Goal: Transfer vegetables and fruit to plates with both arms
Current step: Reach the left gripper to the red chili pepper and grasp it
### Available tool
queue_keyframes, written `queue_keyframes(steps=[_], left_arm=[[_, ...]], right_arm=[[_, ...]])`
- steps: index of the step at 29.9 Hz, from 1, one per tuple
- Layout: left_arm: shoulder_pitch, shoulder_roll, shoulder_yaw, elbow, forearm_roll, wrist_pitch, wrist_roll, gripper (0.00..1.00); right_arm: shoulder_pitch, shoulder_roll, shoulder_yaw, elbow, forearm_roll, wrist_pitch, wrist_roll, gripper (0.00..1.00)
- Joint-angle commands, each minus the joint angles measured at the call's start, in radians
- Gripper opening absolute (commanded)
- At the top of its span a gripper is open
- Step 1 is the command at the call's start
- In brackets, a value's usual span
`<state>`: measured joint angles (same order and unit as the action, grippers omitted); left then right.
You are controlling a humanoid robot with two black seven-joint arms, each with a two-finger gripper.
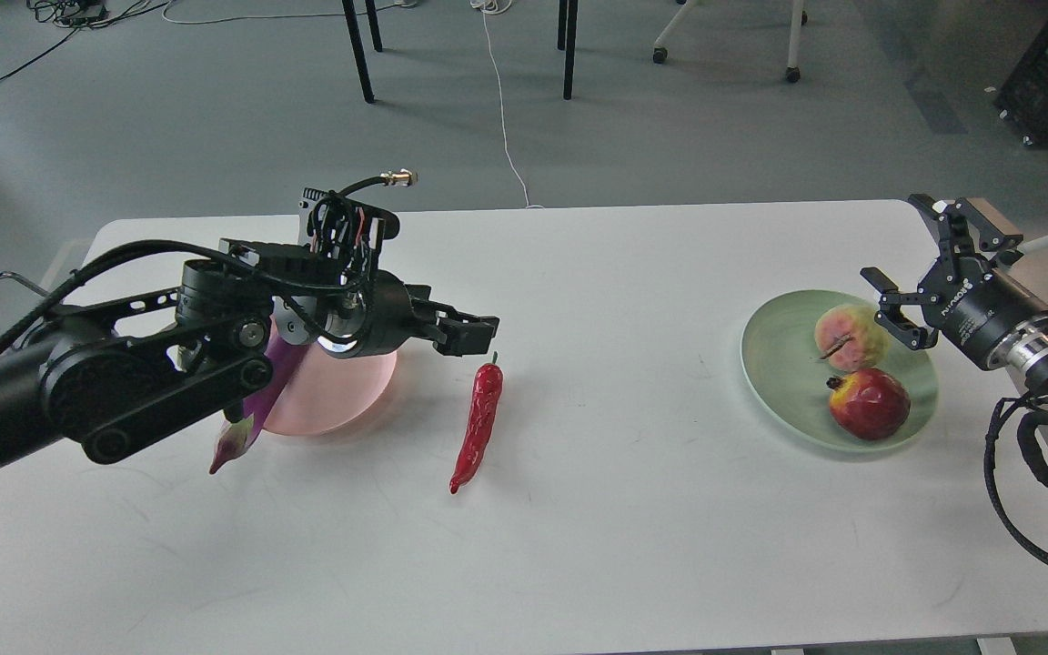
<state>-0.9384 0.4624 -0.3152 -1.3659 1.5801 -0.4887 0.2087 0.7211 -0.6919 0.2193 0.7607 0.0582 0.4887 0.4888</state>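
While the white rectangular table (633, 382) bears both fruits on the mint plastic plate (774, 364) at 3 o'clock, left gripper (474, 332) — jaw state unclear — risks nudging the wrinkled red chili (478, 423) away; right gripper (901, 314) spread, empty.

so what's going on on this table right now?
A two-arm robot is sorting produce onto plates. Both fruits, the pomegranate and the yellow-green fruit, sit on the green plate; the right tool hangs open beside them, empty. The eggplant lies partly on the pink plate, mostly hidden by the left arm. The left tool is above the chili pepper, which is on the table, not yet plated.
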Motion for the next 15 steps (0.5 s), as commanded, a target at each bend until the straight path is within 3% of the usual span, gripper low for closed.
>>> queue_keyframes(steps=[1, 15], left_arm=[[0.027, -0.068, 0.008, 0.03, 0.011, 0.0, 0.043, 1.0], [0.079, -0.139, 0.053, 0.154, 0.043, 0.0, 0.048, 0.99]], right_arm=[[-0.002, -0.003, 0.002, 0.0, 0.0, 0.0, 0.0, 0.99], [-0.011, -0.005, 0.003, -0.001, 0.0, 0.0, 0.0, 0.99]])
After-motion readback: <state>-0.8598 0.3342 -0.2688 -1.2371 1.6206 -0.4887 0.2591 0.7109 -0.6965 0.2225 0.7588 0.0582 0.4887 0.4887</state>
